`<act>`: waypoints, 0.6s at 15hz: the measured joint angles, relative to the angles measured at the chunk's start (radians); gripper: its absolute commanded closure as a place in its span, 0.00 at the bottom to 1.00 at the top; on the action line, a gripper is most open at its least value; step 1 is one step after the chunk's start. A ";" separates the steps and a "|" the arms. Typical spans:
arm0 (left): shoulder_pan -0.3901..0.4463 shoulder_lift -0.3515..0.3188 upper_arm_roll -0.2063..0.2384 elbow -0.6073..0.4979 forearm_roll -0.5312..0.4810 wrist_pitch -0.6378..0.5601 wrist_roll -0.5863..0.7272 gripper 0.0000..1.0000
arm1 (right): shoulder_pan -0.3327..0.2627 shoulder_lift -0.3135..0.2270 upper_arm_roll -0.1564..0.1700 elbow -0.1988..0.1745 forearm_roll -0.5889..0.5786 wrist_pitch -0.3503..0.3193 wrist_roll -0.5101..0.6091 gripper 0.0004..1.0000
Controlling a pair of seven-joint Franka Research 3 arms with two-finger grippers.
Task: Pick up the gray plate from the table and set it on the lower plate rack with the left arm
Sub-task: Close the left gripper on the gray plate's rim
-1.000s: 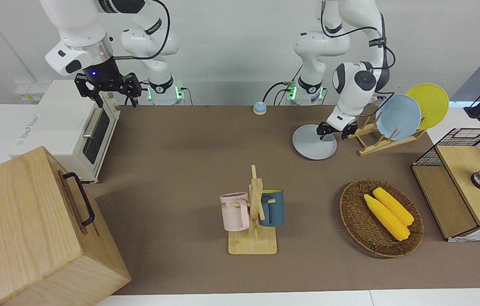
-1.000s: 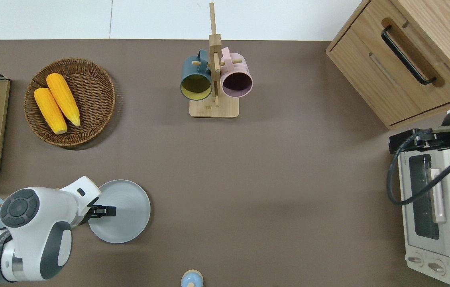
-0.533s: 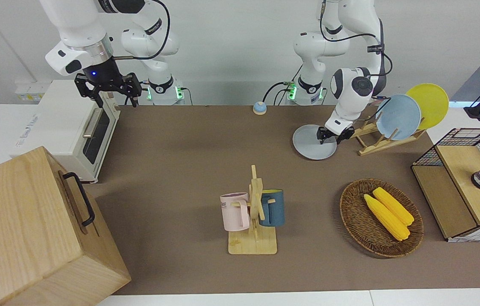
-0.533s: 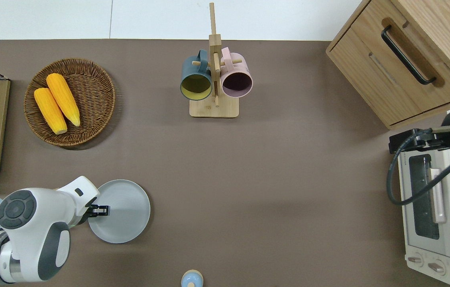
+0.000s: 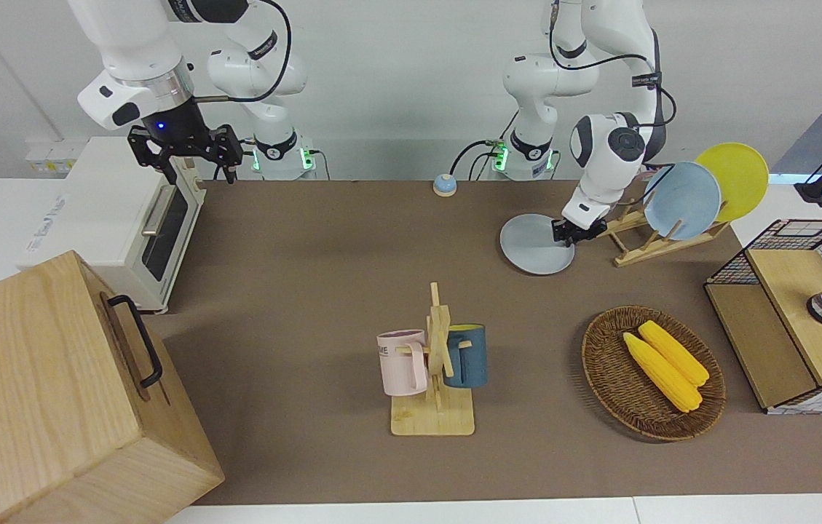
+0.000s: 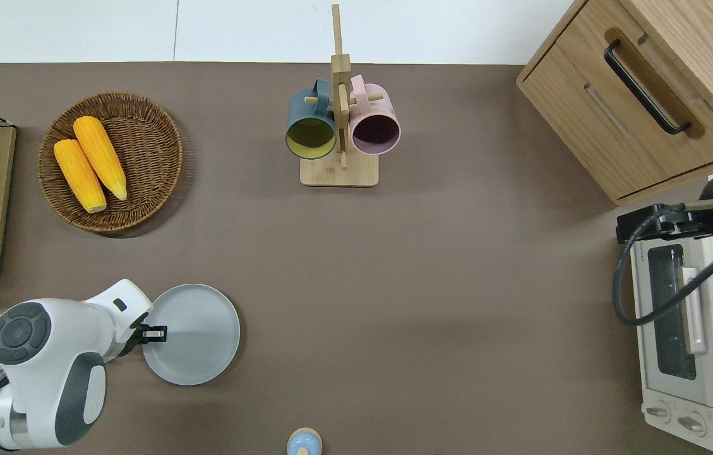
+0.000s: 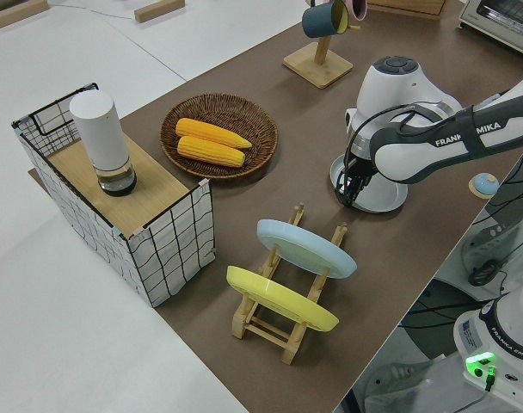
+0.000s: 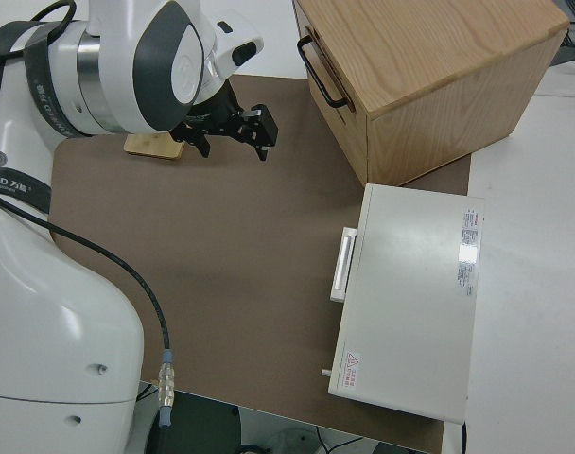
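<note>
Front view: your left gripper (image 5: 565,234) sits at the gray plate (image 5: 531,247) rim nearest the lower plate rack (image 5: 636,244); grasp step, closed on the rim. Overhead view: plate flat on table (image 6: 394,284). Next, confirm grip, then lift. Right arm parked.

Bright, even light falls from above in every view, with no hard glare. Shadows are soft and short: a dark crescent hugs the wicker basket (image 6: 110,161), and a faint smudge lies on the brown desk (image 6: 432,265) well away from the left gripper (image 6: 155,331). All views are sharp; the front view bows slightly at its edges.
</note>
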 measured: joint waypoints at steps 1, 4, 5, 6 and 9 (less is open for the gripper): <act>0.000 0.000 0.000 0.000 0.000 0.000 0.000 1.00 | 0.000 0.000 0.000 0.000 0.000 0.000 0.000 0.02; 0.001 0.000 0.001 0.000 0.000 0.000 0.006 1.00 | 0.000 0.000 0.000 0.000 0.000 0.000 0.000 0.02; 0.004 -0.001 0.004 0.001 0.000 0.000 0.013 1.00 | 0.000 0.000 0.000 0.000 0.000 0.000 0.000 0.02; 0.010 -0.002 0.008 0.001 0.000 -0.001 0.023 1.00 | 0.000 0.000 0.000 0.000 0.000 0.000 0.000 0.02; 0.037 -0.007 0.014 0.001 -0.001 -0.005 0.052 1.00 | 0.000 0.000 0.000 0.000 0.000 0.000 0.000 0.02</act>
